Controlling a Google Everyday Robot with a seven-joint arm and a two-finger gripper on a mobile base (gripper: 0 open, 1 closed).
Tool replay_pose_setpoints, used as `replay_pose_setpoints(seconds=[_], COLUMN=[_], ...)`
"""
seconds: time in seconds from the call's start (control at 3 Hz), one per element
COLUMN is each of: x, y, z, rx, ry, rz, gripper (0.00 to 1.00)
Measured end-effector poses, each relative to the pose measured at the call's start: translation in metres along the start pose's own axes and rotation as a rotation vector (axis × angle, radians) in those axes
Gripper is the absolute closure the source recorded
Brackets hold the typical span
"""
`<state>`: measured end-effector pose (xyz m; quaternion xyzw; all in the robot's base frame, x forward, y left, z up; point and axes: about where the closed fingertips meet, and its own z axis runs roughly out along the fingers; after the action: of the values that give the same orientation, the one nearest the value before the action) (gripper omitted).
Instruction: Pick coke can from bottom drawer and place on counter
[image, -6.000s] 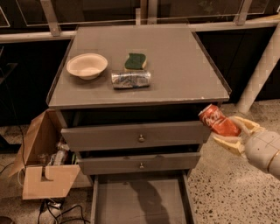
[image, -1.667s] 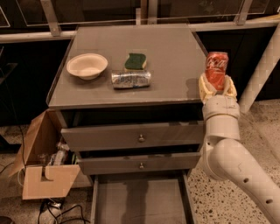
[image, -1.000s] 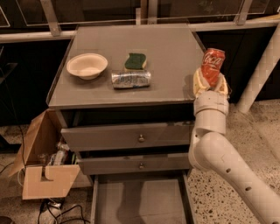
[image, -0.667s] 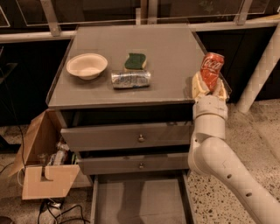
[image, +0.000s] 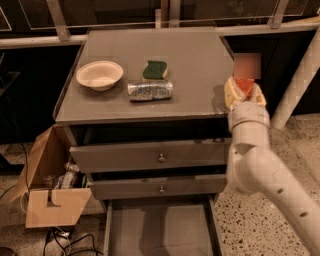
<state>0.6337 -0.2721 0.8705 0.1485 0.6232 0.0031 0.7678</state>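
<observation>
From the left, a cardboard box (image: 47, 200) stands on the floor beside the cabinet, and on the worktop (image: 190, 55) I see a pale bowl (image: 99, 75), then a crinkled silver can (image: 150, 90) lying on its side with a green sponge (image: 155, 69) just behind it. Below, the bottom drawer (image: 160, 232) is pulled out and its floor looks bare. At the far right, the gripper (image: 244, 93) sits at the worktop's front right corner, and its fingers (image: 230, 93) are closed around the coke can (image: 244, 84), which stands upright between them; only its red lower part shows, as the top is hidden. I cannot tell whether the can's base is over the surface or just off its right rim, nor whether it touches. I judge this to be the carrying step. To then place it well, I would bring the can left, clear of the rim and well apart from the silver can, lower it level until the base rests flat, then open the fingers and lift straight up so nothing tips.
</observation>
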Motion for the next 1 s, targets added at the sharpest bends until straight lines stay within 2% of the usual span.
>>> replay_pose_setpoints(seconds=[0.33,0.67,1.0], x=[-0.033,-0.066,-0.065], y=[-0.006,-0.012,-0.023], z=[0.023,0.04,0.039], rx=[-0.048,-0.102,-0.104], ry=[0.048,0.082,0.122], rz=[-0.085,-0.25,-0.279], gripper=[1.0,1.0,1.0])
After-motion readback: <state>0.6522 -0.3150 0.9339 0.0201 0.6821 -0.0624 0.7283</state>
